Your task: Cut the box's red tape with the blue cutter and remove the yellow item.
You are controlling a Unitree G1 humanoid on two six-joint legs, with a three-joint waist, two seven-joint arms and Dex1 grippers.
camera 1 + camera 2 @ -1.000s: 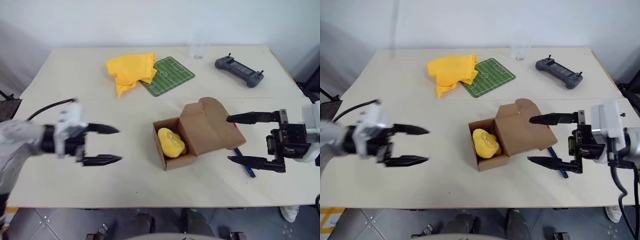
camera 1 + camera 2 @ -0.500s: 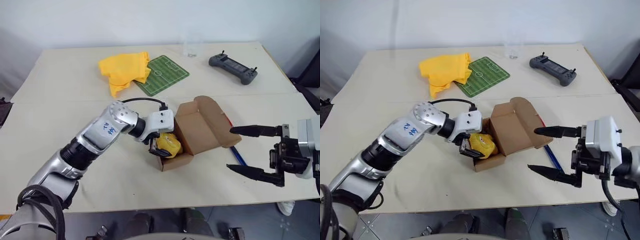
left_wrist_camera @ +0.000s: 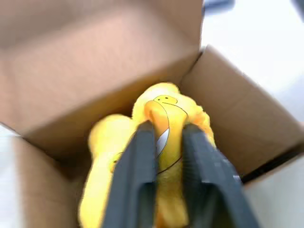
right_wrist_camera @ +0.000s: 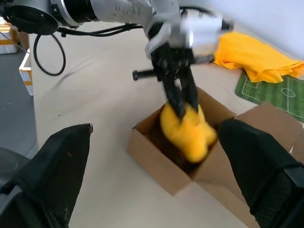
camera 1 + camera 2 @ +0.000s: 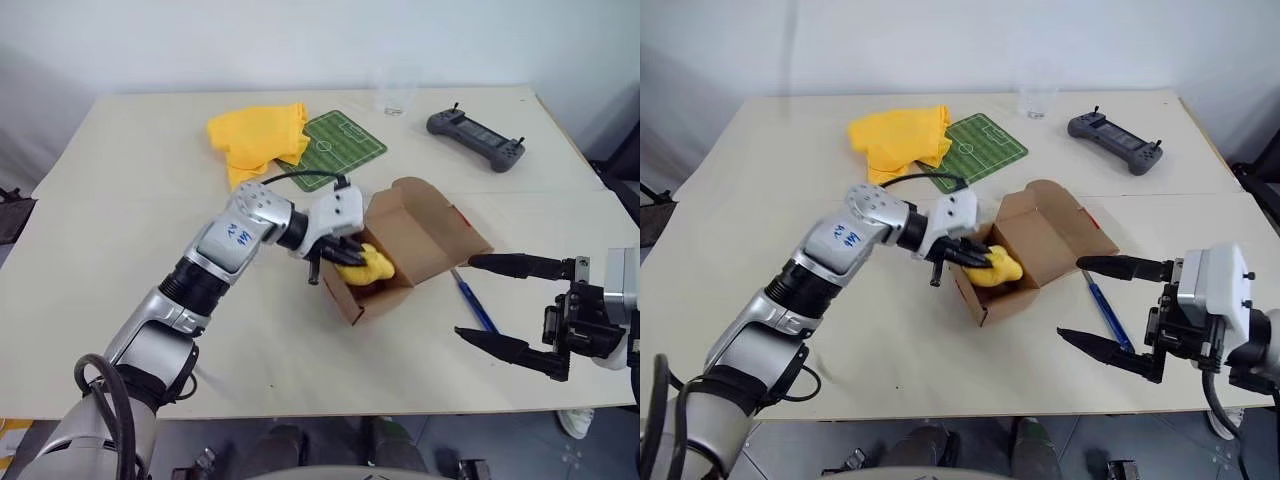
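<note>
The brown cardboard box [image 5: 375, 300] stands open at the table's middle, its lid [image 5: 425, 225] tipped back to the right. A sliver of red tape [image 5: 458, 219] shows at the lid's far edge. Inside lies the soft yellow item [image 5: 368, 266]. My left gripper [image 5: 345, 262] reaches into the box from the left and is shut on it. In the left wrist view the black fingers [image 3: 137, 180] pinch the yellow item [image 3: 166, 102]. The blue cutter [image 5: 470, 302] lies on the table right of the box. My right gripper [image 5: 464, 297] hovers open near it, holding nothing.
A big yellow cloth [image 5: 258, 135] and a green football-field mat [image 5: 340, 145] lie at the back. Behind them stands a clear glass [image 5: 398, 92]. A grey controller [image 5: 477, 139] rests at the back right. The table's front edge runs close below the right gripper.
My left arm swung in from the left side to the box, and its gripper went from open to shut on the yellow item. The right gripper stayed open and nearly still.
</note>
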